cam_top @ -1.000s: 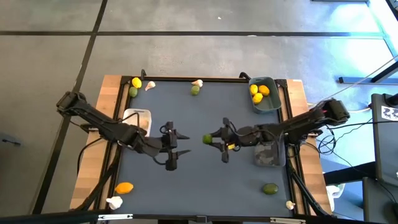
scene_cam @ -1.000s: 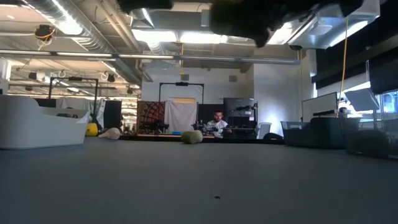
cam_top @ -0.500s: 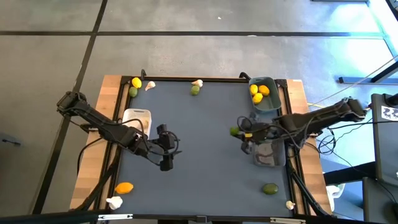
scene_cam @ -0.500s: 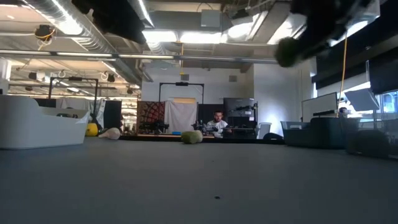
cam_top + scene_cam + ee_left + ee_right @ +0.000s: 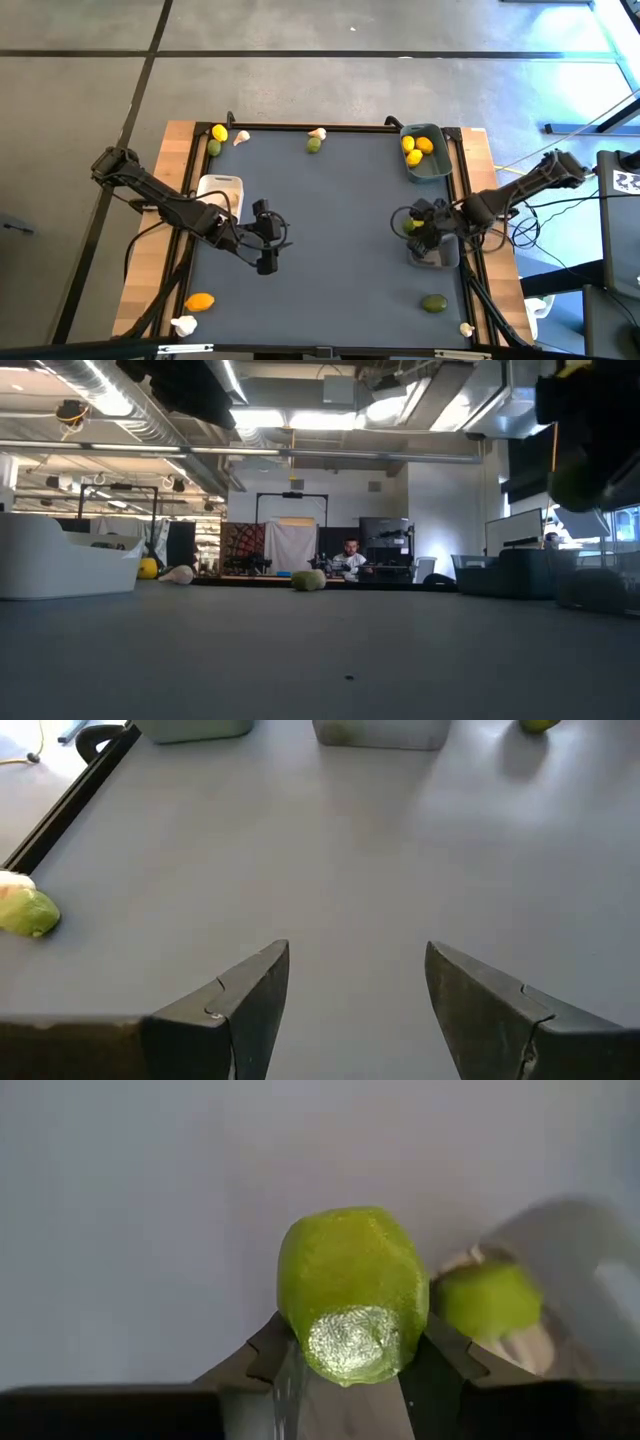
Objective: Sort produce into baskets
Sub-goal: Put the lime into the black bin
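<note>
Fingers of the right gripper pinch a lime at the dark grey basket; left gripper spread; most produce remains loose.

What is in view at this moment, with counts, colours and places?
Lemons: five, yellow-orange; three in the blue-grey basket, one at the far-left corner, one near-left.
Limes: five, green; far-left corner, far edge middle, near-right, one in the dark grey basket, one held lime.
Garlic bulbs: four, off-white; two along the far edge, near-left corner, near-right corner.
White basket: one, left edge.
Person: one, in the room behind.
Left gripper: open, empty, over bare table.
Right gripper: shut on the held lime, at the dark grey basket.
</note>
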`<move>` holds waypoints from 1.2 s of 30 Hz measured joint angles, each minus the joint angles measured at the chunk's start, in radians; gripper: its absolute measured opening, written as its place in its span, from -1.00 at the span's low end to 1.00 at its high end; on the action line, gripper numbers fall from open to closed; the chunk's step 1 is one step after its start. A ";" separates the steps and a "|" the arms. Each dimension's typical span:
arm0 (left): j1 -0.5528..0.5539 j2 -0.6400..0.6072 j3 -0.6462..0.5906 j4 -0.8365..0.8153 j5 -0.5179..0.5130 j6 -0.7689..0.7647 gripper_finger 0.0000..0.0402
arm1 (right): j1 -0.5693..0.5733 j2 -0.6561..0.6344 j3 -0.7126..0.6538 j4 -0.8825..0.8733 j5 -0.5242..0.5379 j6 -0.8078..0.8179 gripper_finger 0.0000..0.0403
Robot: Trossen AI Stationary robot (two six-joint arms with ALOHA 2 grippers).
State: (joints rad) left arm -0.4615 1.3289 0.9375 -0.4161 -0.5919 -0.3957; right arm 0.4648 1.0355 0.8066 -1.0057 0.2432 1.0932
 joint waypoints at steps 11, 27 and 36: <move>0.000 0.000 0.000 0.003 0.000 -0.015 0.15 | 0.098 0.071 -0.115 -0.008 -0.131 0.250 -0.36; 0.000 0.000 0.000 0.004 0.000 0.001 0.15 | 0.098 0.114 -0.233 0.142 -0.122 0.264 -0.32; 0.000 0.000 0.000 0.004 0.000 0.002 0.15 | 0.098 0.114 -0.233 0.137 -0.129 0.238 0.12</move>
State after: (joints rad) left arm -0.4614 1.3289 0.9375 -0.4116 -0.5915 -0.3939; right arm 0.5629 1.1500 0.5739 -0.8686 0.1141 1.3308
